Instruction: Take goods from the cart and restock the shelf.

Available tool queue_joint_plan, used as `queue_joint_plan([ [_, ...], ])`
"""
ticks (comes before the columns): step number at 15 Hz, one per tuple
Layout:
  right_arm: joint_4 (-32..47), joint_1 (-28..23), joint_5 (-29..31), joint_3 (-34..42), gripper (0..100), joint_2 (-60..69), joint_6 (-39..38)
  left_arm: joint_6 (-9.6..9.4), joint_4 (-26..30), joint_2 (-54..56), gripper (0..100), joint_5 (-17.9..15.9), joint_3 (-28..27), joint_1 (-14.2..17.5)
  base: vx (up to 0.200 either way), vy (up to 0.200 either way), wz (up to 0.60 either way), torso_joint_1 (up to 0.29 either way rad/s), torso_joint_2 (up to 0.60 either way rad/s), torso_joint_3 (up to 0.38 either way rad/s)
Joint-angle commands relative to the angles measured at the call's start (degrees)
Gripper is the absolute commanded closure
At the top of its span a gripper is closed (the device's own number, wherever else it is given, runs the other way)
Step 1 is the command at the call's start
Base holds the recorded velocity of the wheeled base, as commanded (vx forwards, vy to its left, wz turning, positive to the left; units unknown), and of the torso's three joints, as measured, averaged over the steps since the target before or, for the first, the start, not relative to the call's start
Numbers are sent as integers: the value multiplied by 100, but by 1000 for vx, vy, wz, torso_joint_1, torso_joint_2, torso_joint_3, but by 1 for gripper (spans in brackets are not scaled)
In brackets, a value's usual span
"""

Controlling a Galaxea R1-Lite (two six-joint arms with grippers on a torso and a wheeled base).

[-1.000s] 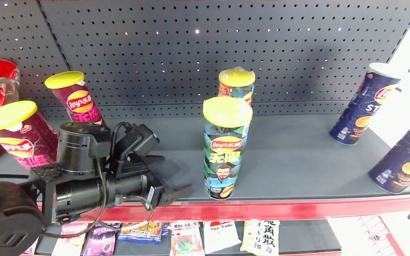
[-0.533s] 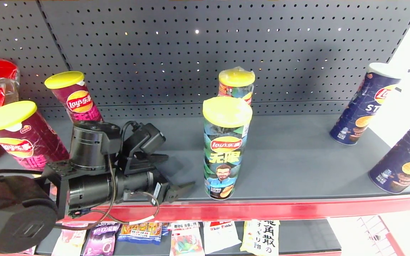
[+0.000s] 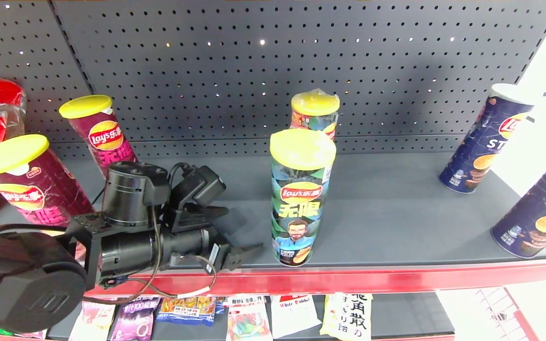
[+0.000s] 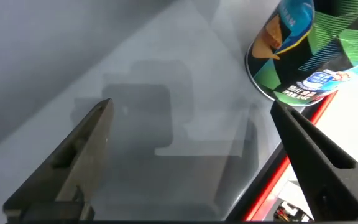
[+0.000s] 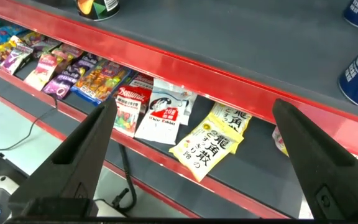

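Head view: left tool between purple can, green can.

The left tool has slid right, closer to the green can.

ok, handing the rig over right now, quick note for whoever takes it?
Left tool: open, empty, low over the shelf, beside the front green can and not touching it.
Right tool: open, empty, out in front of the shelf's red edge, facing the snack packets on the lower tier.
Done: front green can stands upright near the front edge, with a second green can behind it.
Left: probably push the front green can a little to the right with the left tool, then go back for more goods.
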State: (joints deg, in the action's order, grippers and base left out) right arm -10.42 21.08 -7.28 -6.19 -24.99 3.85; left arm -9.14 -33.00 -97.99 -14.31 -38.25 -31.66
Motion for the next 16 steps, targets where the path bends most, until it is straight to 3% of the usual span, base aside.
queue_joint_plan([
  [1,-4,2,-2,4,0,29,1,0,-13,-63,0,-1,-42,-33,0,0,0,0,0,0],
  [16,-4,2,33,4,0,38,1,0,-5,-423,0,7,-428,-130,0,0,0,0,0,0],
])
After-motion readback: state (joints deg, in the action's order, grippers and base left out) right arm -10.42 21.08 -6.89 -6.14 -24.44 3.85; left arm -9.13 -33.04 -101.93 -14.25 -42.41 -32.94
